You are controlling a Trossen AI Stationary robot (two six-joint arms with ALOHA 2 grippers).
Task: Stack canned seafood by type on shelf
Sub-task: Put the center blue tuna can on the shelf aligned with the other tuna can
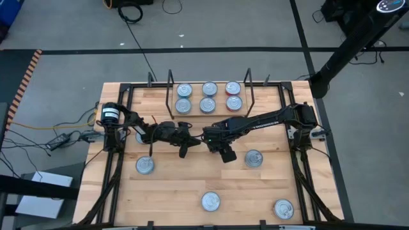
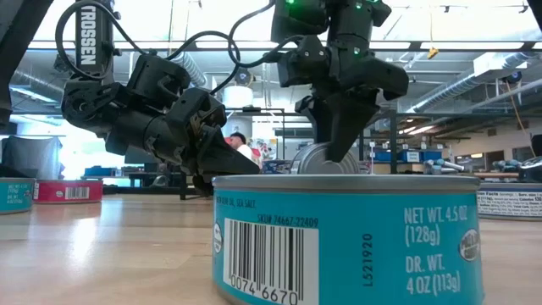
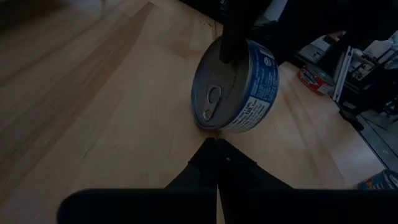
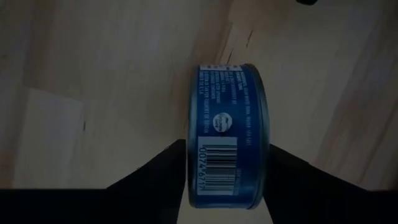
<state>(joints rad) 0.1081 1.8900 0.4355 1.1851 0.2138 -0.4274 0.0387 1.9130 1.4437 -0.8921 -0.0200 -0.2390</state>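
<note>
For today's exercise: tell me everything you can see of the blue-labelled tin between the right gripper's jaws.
The blue-labelled tin is a flat round metal can with a silver pull-tab lid, blue side label and barcode. It stands tipped on its edge on the wooden tabletop, mid-table. The right gripper straddles it, jaws at lid and base.

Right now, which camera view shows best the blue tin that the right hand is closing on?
The right wrist view: the blue tin stands on edge between the right hand, barcode visible. The left wrist view shows its lid, the low view only part of its round silver end, and the high view hides it.
</note>
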